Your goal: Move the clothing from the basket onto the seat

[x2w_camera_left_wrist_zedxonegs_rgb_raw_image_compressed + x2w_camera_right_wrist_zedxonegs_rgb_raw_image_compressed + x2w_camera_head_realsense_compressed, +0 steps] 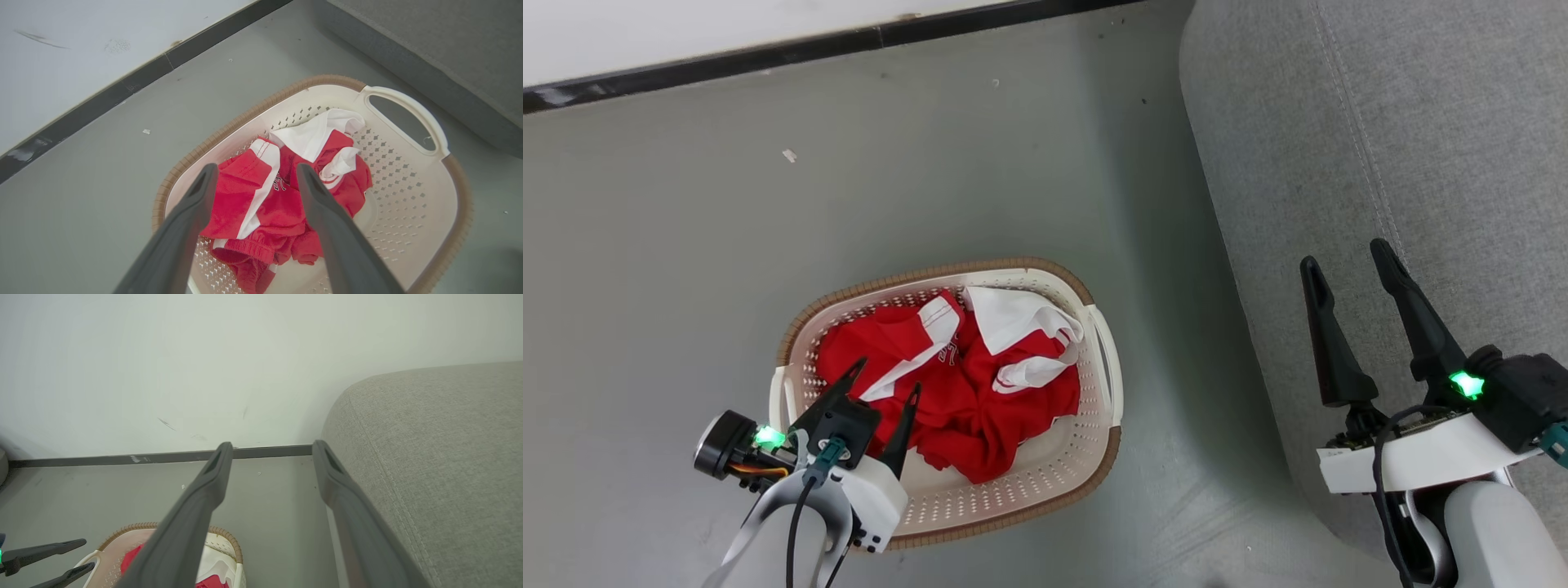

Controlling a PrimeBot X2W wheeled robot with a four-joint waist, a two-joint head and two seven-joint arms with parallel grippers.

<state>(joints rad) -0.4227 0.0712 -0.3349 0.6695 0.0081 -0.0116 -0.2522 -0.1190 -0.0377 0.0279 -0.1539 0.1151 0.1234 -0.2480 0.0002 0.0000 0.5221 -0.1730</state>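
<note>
Red clothing (968,392) with white sleeves lies crumpled inside the cream basket (1094,425) on the floor. In the left wrist view the same clothing (269,212) covers part of the basket (412,192) bottom. My left gripper (888,377) hangs open above the basket's near-left part, over the red fabric, holding nothing; its fingers (192,216) frame the cloth. The grey seat (1388,131) rises at the right. My right gripper (1346,255) stands open over the seat's front edge, empty. In the right wrist view the seat (441,457) is at the right, the basket (229,543) below.
A white wall with a dark skirting board (768,53) runs along the far side. Grey floor (686,269) lies around the basket, with a narrow strip between basket and seat. A small white scrap (789,155) lies on the floor.
</note>
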